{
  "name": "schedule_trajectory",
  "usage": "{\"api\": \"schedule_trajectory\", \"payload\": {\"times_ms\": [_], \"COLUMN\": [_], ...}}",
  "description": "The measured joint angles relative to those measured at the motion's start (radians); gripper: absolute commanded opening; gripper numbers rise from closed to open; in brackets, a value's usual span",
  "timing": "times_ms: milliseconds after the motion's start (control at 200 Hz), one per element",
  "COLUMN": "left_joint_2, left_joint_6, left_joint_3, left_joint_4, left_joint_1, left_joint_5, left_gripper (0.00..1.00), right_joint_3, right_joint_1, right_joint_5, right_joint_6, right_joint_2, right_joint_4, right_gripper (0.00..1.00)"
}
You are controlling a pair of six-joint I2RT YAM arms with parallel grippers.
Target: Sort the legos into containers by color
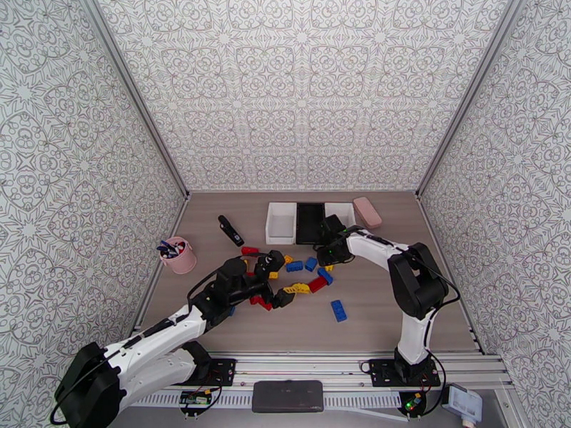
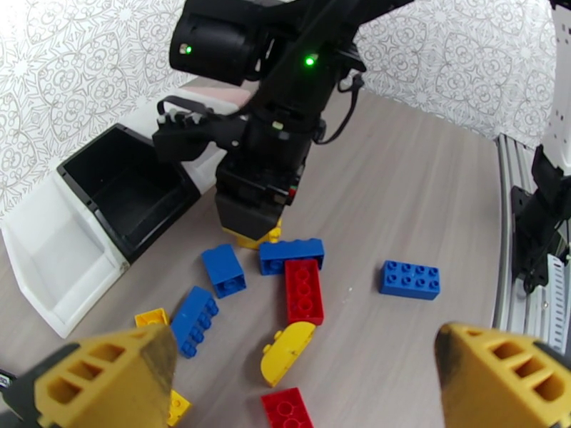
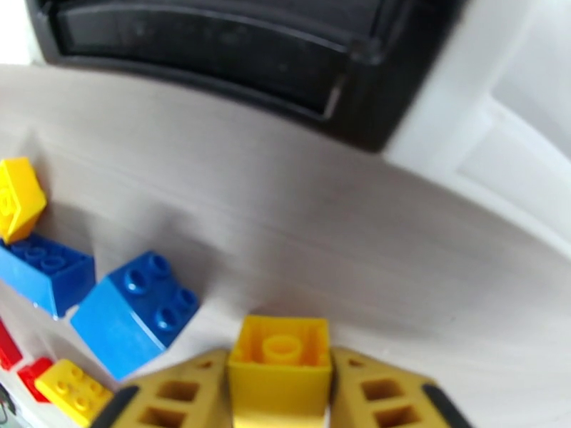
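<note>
Three trays side by side at the far side of the table (image 1: 285, 329): left white tray (image 1: 271, 224), black tray (image 1: 310, 241), right white tray (image 1: 344, 208). Clamped between the fingers of the right gripper (image 3: 280, 383): one yellow brick (image 3: 280, 347), hollow underside toward the wrist camera, low over the table just in front of the black tray. Spread wide and holding nothing, the left gripper (image 2: 303, 379), above the loose bricks (image 2: 304, 290) in red, blue and yellow scattered mid-table. Off to the right, well apart from the rest, a lone blue brick (image 2: 410, 279). At the left edge, a pink cup (image 1: 179, 257); near it a black bar (image 1: 230, 230); beside the right white tray, a pink block (image 1: 367, 212).
</note>
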Motion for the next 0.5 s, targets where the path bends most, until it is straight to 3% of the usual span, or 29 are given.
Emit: {"api": "schedule_trajectory", "payload": {"times_ms": [280, 500], "left_joint_2": [0.035, 0.046], "left_joint_6": [-0.005, -0.024], "left_joint_3": [0.026, 0.055], "left_joint_4": [0.016, 0.041], "left_joint_1": [0.000, -0.011], "left_joint_5": [0.004, -0.016], "left_gripper": [1.00, 1.00], "right_joint_3": [-0.004, -0.004], "right_joint_1": [0.000, -0.024], "right_joint_5": [0.070, 0.169], "right_joint_6": [0.042, 0.071], "right_joint_2": [-0.137, -0.242], "right_joint_4": [0.008, 0.121], "right_gripper": [0.29, 0.28]}}
